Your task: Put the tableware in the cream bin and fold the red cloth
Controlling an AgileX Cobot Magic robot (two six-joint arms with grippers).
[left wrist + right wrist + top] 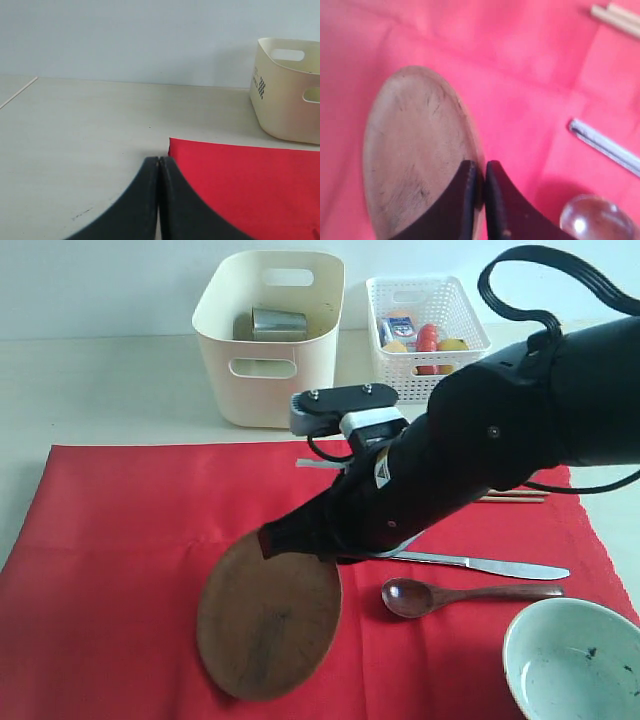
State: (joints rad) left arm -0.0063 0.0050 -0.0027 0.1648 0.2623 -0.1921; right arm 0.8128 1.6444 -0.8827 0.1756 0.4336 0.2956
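Observation:
My right gripper (272, 540) (481, 167) is shut on the rim of the round brown wooden plate (268, 620) (412, 150), which hangs tilted above the red cloth (110, 570) (520, 65). On the cloth lie the dark wooden spoon (450, 595), the metal knife (490, 563) (605, 145) and the chopsticks (515, 497) (617, 17). The pale green-white bowl (575, 660) sits at the front right. The steel cup (277, 323) lies on its side inside the cream bin (268, 335) (287, 90). My left gripper (159, 161) is shut on nothing, over the bare table beside the cloth's corner (240, 180).
A white lattice basket (425, 325) holding food items and a milk carton stands right of the cream bin. My right arm (500, 440) crosses over the cloth's middle. Pale tabletop (100, 390) surrounds the cloth.

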